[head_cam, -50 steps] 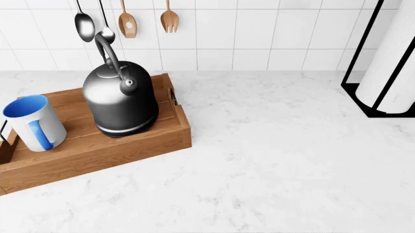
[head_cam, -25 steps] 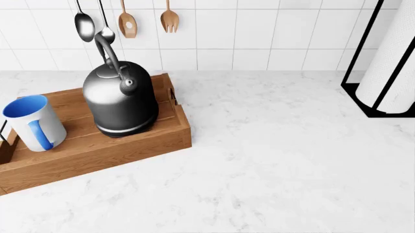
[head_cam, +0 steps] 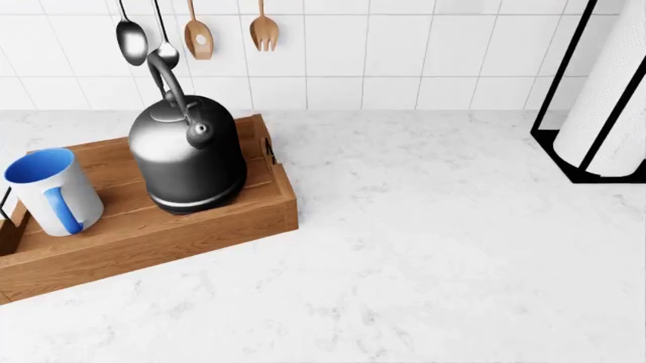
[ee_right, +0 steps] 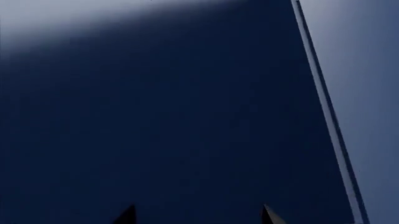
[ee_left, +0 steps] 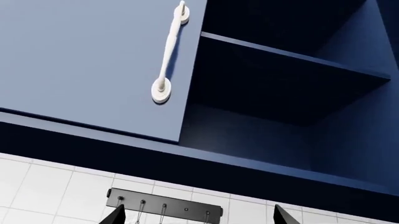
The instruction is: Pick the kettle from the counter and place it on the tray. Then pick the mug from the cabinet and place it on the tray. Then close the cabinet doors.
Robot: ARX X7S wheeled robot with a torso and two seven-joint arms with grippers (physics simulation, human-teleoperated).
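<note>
Kettle (head_cam: 187,159) and mug (head_cam: 53,192) stand on tray (head_cam: 265,203). Cabinet door (ee_left: 93,60) hangs ajar above left gripper (ee_left: 196,215), handle (ee_left: 169,51) running lengthwise along its free edge. Both grippers' fingers apart, empty; right gripper (ee_right: 196,215) faces a blue panel.

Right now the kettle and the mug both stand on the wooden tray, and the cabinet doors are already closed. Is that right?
Not quite. The kettle and the mug do stand on the wooden tray, as the head view shows. But the cabinet is not closed: in the left wrist view one door stands open, and the dark shelf inside shows beside it.
</note>
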